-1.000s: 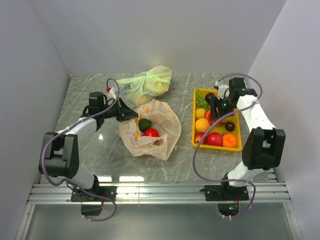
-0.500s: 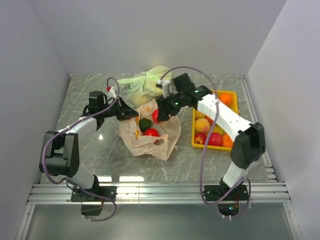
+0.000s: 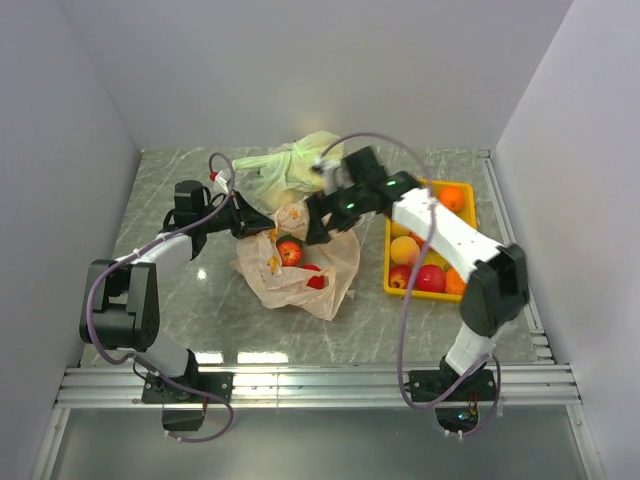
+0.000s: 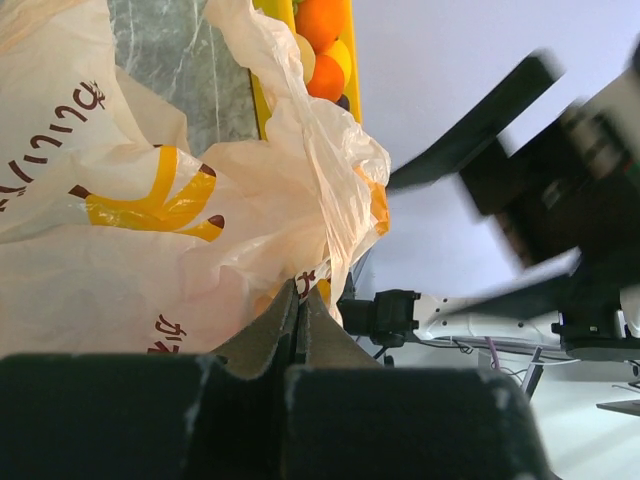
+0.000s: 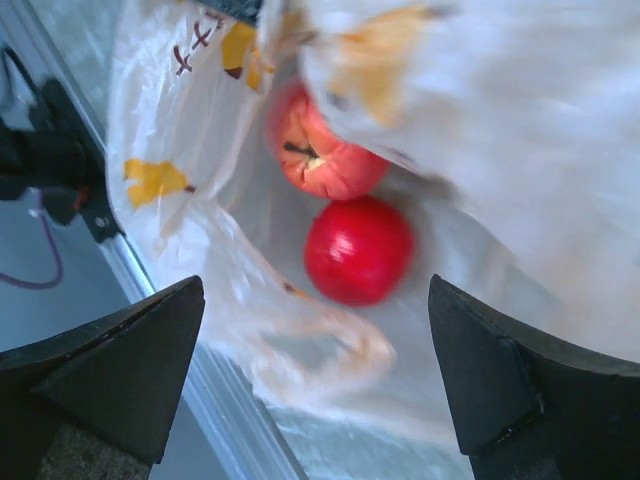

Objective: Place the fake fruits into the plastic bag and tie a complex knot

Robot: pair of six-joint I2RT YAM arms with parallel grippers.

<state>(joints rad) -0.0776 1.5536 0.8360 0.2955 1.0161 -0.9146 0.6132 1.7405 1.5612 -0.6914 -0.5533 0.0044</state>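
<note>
The peach-orange plastic bag (image 3: pixel 335 262) lies open in the middle of the table. My left gripper (image 3: pixel 256 224) is shut on its left rim and holds it up; the left wrist view shows the jaws pinched on the film (image 4: pixel 298 290). My right gripper (image 3: pixel 317 226) hovers open and empty over the bag's mouth. In the right wrist view (image 5: pixel 320 380) two fake fruits lie inside the bag: a red apple (image 5: pixel 358 250) and a streaked red-orange apple (image 5: pixel 325 150). The top view shows them in the bag too (image 3: pixel 290 252). A dark green avocado in the bag is partly hidden.
A yellow tray (image 3: pixel 388 240) at the right holds several more fruits, among them an orange (image 3: pixel 452 198), a peach (image 3: pixel 405 250) and a red apple (image 3: pixel 430 278). A pale yellow-green knotted bag (image 3: pixel 290 165) sits behind the open bag. Walls close in left, back and right.
My right arm swung from the tray to over the bag with a red fruit and let it go; the fruit now lies in the bag. My left gripper kept its hold on the rim.
</note>
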